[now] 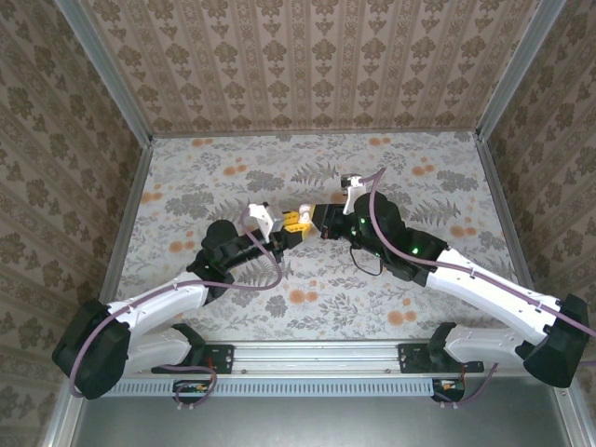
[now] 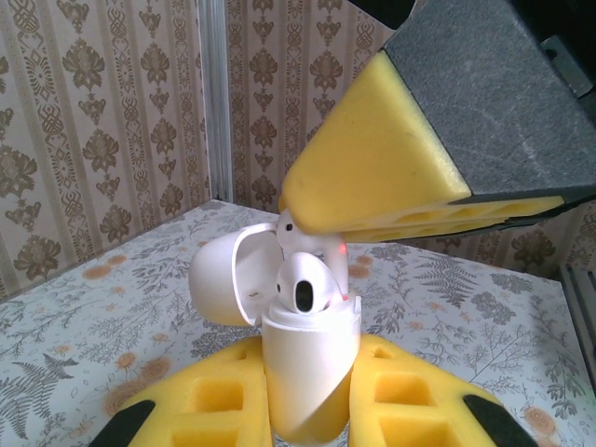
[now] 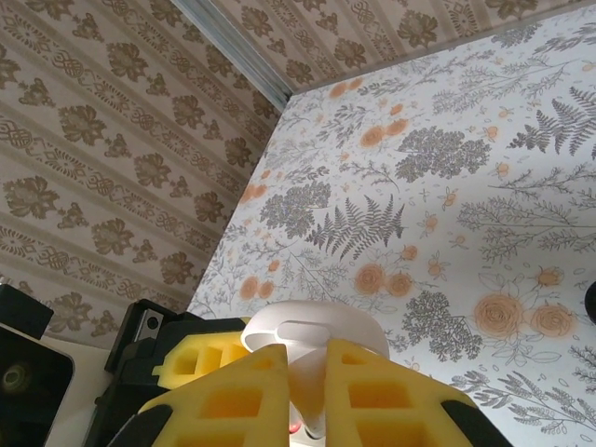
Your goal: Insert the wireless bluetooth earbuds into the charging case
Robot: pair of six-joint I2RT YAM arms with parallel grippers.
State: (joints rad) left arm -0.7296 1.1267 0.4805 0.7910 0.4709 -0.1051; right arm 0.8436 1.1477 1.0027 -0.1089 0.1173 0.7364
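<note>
The left gripper [image 2: 312,405] clamped the light-looking, slick case [image 2: 309,358] low on its body while the right gripper [image 3: 307,377] pinched a tiny earbud [image 2: 293,231] above its open top.

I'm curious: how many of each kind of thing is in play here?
White earbuds: 2
White charging case: 1
Yellow-fingered tools: 2, the left tool and the right tool
Total: 5
</note>
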